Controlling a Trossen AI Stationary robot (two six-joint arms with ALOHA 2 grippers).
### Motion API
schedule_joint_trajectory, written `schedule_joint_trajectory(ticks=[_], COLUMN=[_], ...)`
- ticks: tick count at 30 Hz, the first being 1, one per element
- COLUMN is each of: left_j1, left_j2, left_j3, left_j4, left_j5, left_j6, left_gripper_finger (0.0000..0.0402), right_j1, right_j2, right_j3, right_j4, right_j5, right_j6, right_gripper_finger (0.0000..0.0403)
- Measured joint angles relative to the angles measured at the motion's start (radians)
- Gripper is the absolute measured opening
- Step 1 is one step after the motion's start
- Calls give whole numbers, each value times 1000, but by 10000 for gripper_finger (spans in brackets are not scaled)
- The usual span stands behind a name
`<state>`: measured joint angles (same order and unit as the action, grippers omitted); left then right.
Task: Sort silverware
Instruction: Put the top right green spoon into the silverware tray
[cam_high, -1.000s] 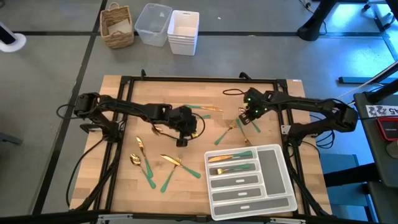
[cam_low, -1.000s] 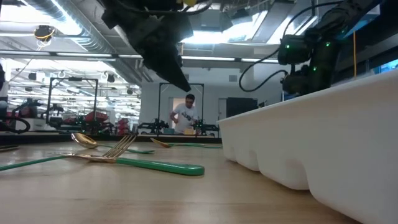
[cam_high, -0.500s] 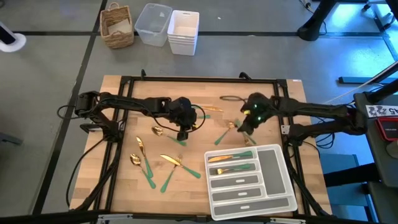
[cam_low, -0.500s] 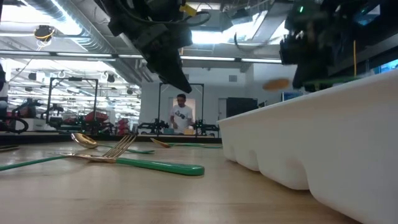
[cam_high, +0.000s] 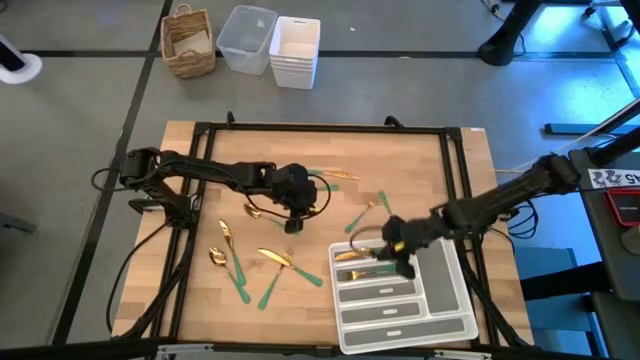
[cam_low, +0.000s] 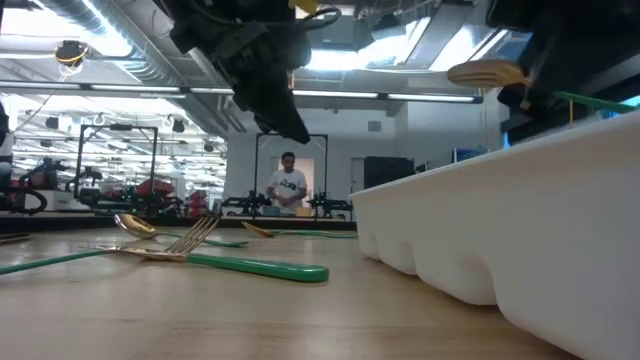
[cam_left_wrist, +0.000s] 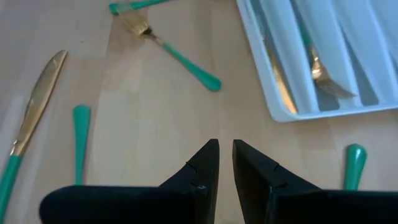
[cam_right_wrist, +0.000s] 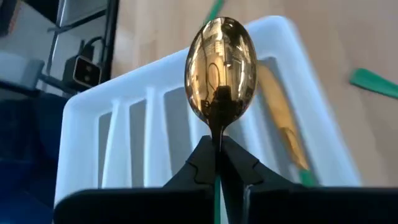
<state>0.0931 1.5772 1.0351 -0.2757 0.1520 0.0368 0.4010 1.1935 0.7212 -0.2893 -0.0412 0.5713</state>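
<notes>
Right wrist view: my right gripper (cam_right_wrist: 217, 151) is clamped on a shiny gold spoon with a slim green handle (cam_right_wrist: 221, 65), above the white compartmented plastic tray (cam_right_wrist: 130, 149). My left gripper (cam_left_wrist: 225, 163) hovers slightly apart, empty, over the wooden desk (cam_left_wrist: 149, 106).

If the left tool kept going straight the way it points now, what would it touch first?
Probably bare table: the left tool points down at open wood, empty, with a fork and the white tray farther ahead. Depth is uncertain.

The right gripper's dark fingers (cam_right_wrist: 217, 163) are hiding the gold-bowled spoon's (cam_right_wrist: 221, 68) slim green handle.
</notes>
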Motion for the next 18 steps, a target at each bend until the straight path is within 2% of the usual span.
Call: schedule_joint_trajectory(ticks=[8, 13, 18], left_j1=[-20, -34, -51], left_j2=[0, 0, 0], left_j3=[0, 0, 0], left_j4=[33, 29, 27], left_j5=[-1, -1, -2], left_j6=[-20, -40, -41], left_gripper_finger=[40, 40, 40], right_j1=[164, 202, 202], right_j2=[197, 293, 368], right_j3=[0, 0, 0], right_j4=[259, 259, 258], right_j5=[44, 86, 83], right_j6=[0, 0, 0], right_gripper_finger=[4, 5, 12])
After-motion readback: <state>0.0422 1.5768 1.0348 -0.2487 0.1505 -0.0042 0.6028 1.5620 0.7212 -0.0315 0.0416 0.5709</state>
